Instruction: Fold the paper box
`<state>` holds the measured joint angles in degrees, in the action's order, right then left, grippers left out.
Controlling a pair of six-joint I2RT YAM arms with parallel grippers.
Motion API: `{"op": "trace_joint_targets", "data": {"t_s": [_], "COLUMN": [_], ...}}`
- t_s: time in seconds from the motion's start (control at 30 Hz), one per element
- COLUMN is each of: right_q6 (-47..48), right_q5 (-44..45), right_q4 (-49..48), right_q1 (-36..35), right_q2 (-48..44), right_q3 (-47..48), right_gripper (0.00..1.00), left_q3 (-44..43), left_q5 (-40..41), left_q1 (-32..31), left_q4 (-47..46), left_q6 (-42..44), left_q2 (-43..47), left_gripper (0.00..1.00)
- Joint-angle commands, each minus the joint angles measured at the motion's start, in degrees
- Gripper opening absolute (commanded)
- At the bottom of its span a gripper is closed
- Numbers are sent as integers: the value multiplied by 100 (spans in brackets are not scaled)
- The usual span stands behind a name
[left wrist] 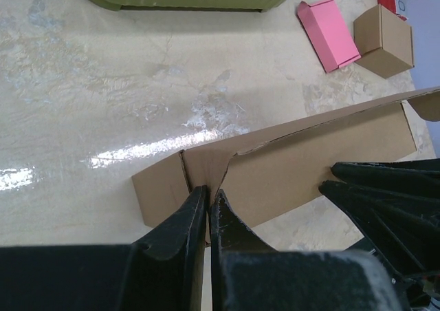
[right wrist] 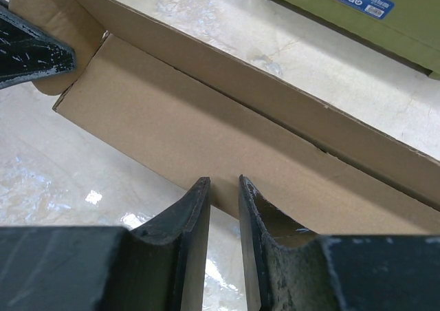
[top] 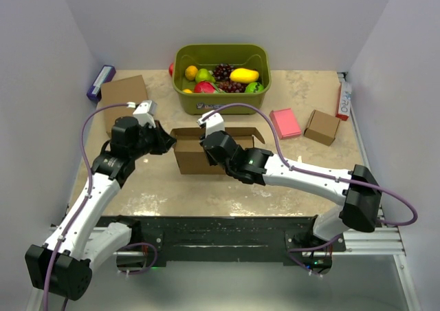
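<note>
**Plain brown corrugated cardboard paper box (top: 189,159) pinched at its left end only**

The paper box sits mid-bench (top: 165,190) with its walls partly raised, just in front of an olive-green plastic tub (top: 240,103) holding fruit. The left end effector (top: 170,144) is at the box's left end. In the left wrist view its fingers (left wrist: 182,225) are pressed nearly together on the edge of a side flap. The right end effector (top: 208,154) meets the front wall near its middle. In the right wrist view its fingers (right wrist: 192,215) straddle that wall's edge with only a narrow gap, not yet clenched on the cardboard. To the right of the box lie a flat pink carton (top: 284,123) and a small brown cardboard cube (top: 322,126), near each other but not touching. A flat brown cardboard rectangle (top: 124,91) lies at the back left.
</note>
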<state>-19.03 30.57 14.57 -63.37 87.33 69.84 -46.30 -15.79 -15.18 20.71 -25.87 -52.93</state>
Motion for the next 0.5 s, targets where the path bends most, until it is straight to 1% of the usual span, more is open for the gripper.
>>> {"op": "trace_joint_targets", "data": {"t_s": [0.0,0.17,0.47], "right_q6": [-110,-128,-172], "right_q5": [-7,2,19], "right_q4": [538,556,591], "right_q1": [18,9,18], "right_q2": [267,276,302], "right_q3": [-76,-59,-32], "right_gripper": [26,26,25], "left_q3": [95,271,815], "left_q5": [-188,50,-38], "left_q1": [-29,-29,-64], "left_q4": [-348,-295,-805], "left_q6": [-129,-94,-427], "left_q2": [151,292,424], "left_gripper": [1,0,0]}}
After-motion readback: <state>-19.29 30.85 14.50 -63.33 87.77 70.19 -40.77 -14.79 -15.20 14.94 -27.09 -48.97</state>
